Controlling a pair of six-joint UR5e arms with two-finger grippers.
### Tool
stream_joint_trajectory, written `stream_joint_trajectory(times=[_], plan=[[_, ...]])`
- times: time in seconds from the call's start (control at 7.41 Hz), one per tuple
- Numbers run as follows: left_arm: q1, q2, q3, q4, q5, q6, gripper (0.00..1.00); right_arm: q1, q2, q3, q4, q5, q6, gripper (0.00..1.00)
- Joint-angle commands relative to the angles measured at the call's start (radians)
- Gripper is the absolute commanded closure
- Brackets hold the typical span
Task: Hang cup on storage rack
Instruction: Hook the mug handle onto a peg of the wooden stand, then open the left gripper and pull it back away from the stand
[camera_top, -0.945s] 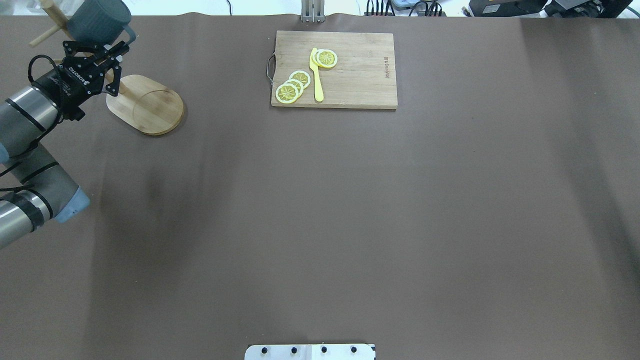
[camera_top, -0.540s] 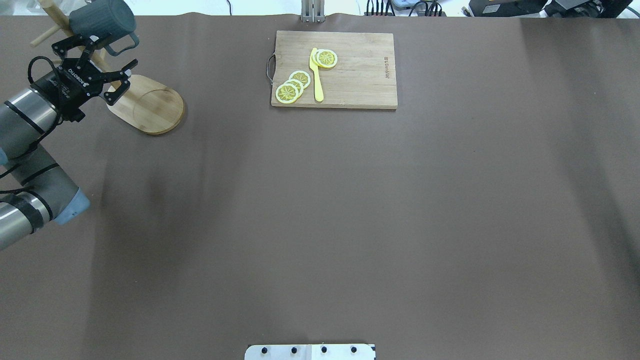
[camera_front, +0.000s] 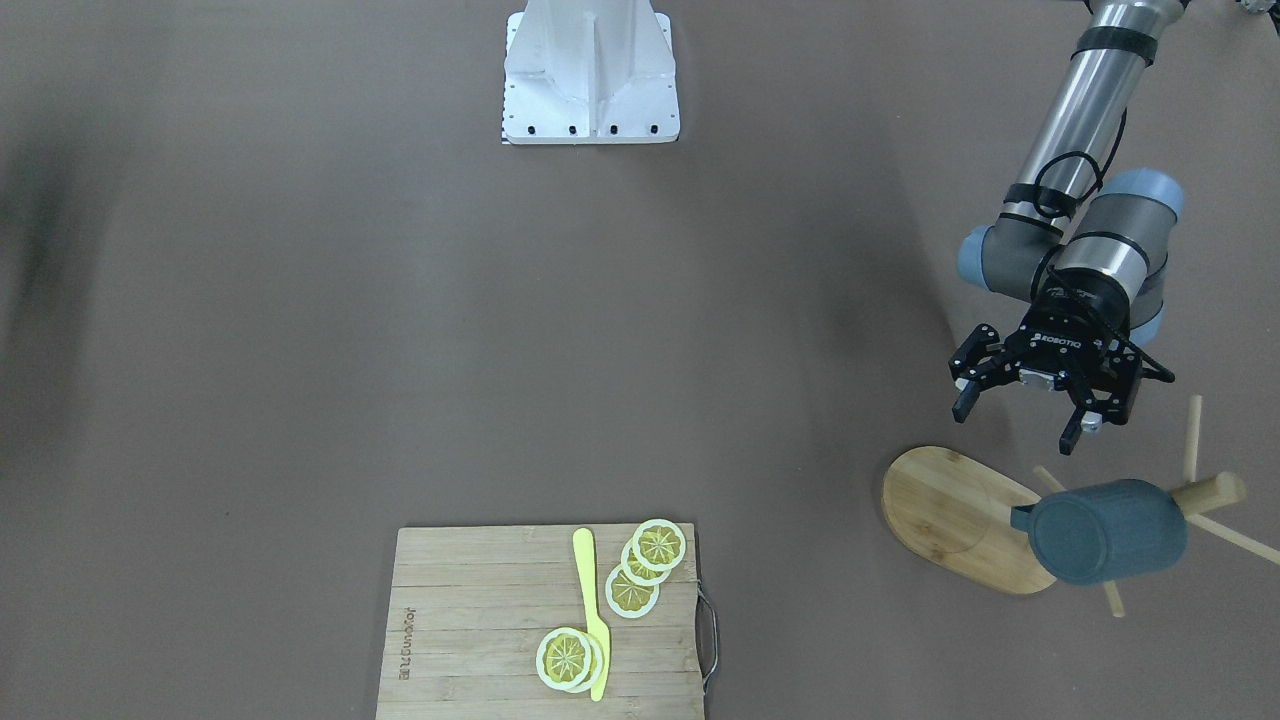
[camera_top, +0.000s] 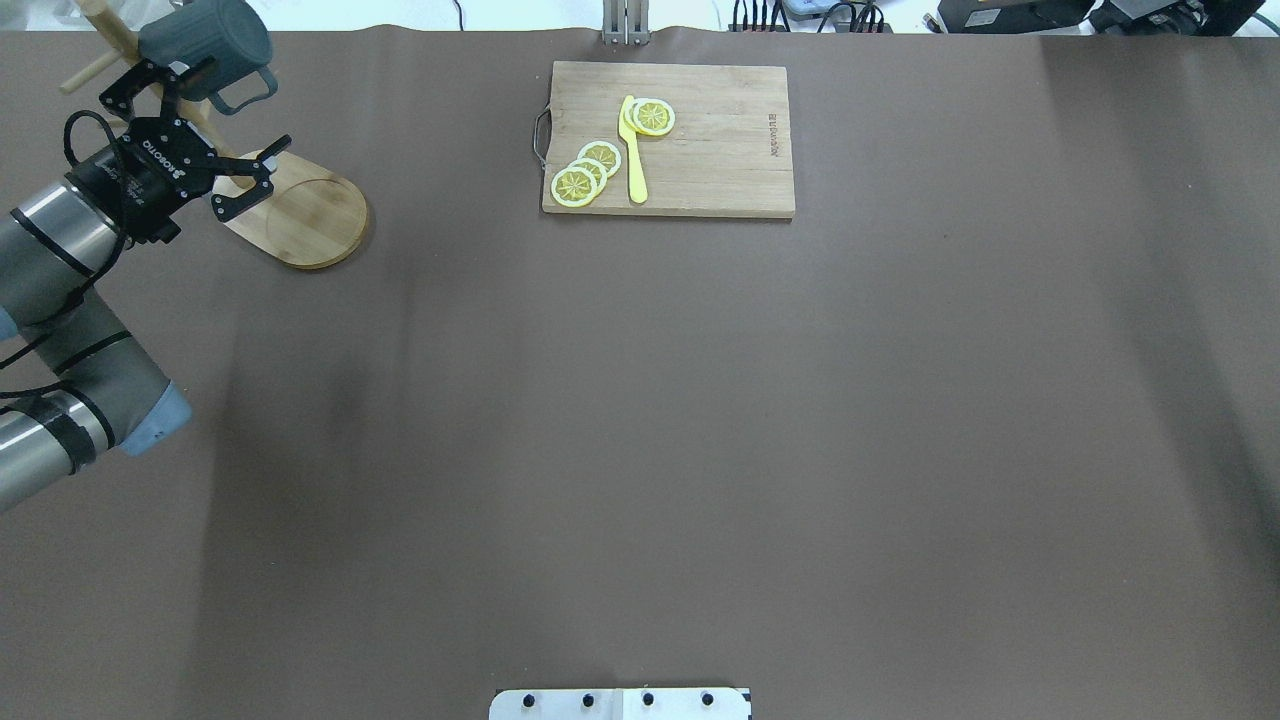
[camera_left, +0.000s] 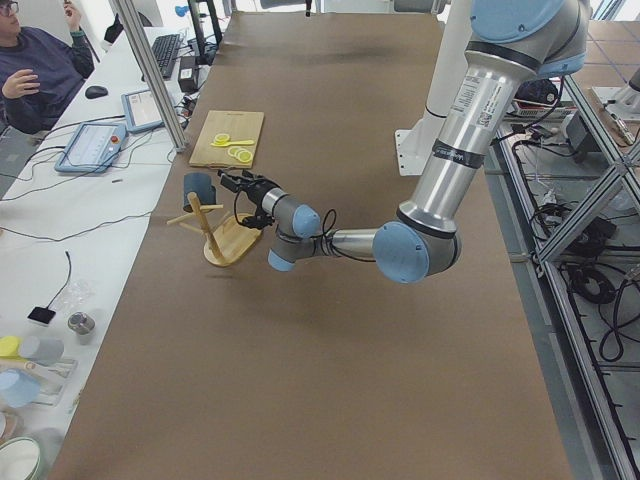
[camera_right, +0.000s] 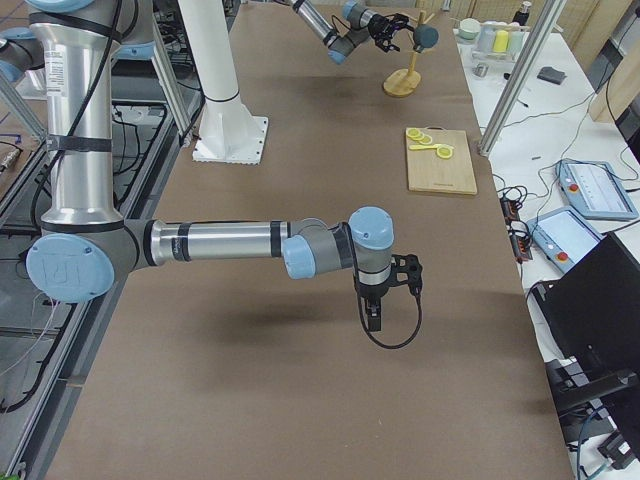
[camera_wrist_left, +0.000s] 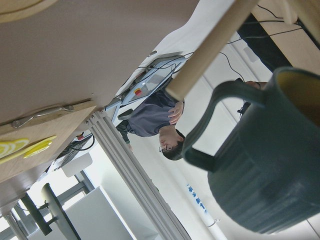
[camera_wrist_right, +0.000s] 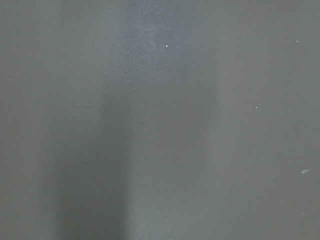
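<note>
The slate blue-grey cup (camera_top: 205, 40) hangs with its squarish handle free and its mouth over an angled peg of the bamboo storage rack (camera_top: 305, 210) at the table's far left. It also shows in the front view (camera_front: 1110, 530) and fills the left wrist view (camera_wrist_left: 270, 165), its mouth over a peg (camera_wrist_left: 215, 47). My left gripper (camera_top: 235, 110) is open and empty, a short way back from the cup and above the rack's oval base (camera_front: 950, 515); the front view (camera_front: 1015, 428) shows its fingers spread. My right gripper (camera_right: 375, 318) hangs over bare table; it is open.
A rectangular bamboo cutting board (camera_top: 700, 140) with lemon slices (camera_top: 585, 170) and a yellow knife (camera_top: 633, 150) lies at the far middle. The white robot base plate (camera_front: 590, 70) sits at the near edge. An operator sits beyond the table's far edge (camera_left: 40, 70).
My left gripper opened, let go of the cup and drew back a little toward the robot. The cup stays hanging on the peg.
</note>
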Motion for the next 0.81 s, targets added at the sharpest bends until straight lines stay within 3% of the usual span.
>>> stream_joint_trajectory(times=[0.0, 0.27, 0.54, 0.68], plan=[[0.005, 0.042, -0.131, -0.001, 0.000, 0.068, 0.01, -0.001, 0.001, 0.000, 0.000, 0.000, 0.000, 0.00], [0.024, 0.097, -0.263, 0.010, -0.038, 0.339, 0.01, -0.001, 0.000, 0.000, 0.000, 0.000, 0.000, 0.00], [0.035, 0.158, -0.312, 0.013, -0.222, 0.800, 0.02, -0.001, 0.000, -0.002, 0.000, 0.000, 0.000, 0.00], [0.037, 0.210, -0.349, 0.014, -0.241, 1.056, 0.01, 0.001, -0.002, -0.003, 0.000, 0.000, 0.000, 0.00]])
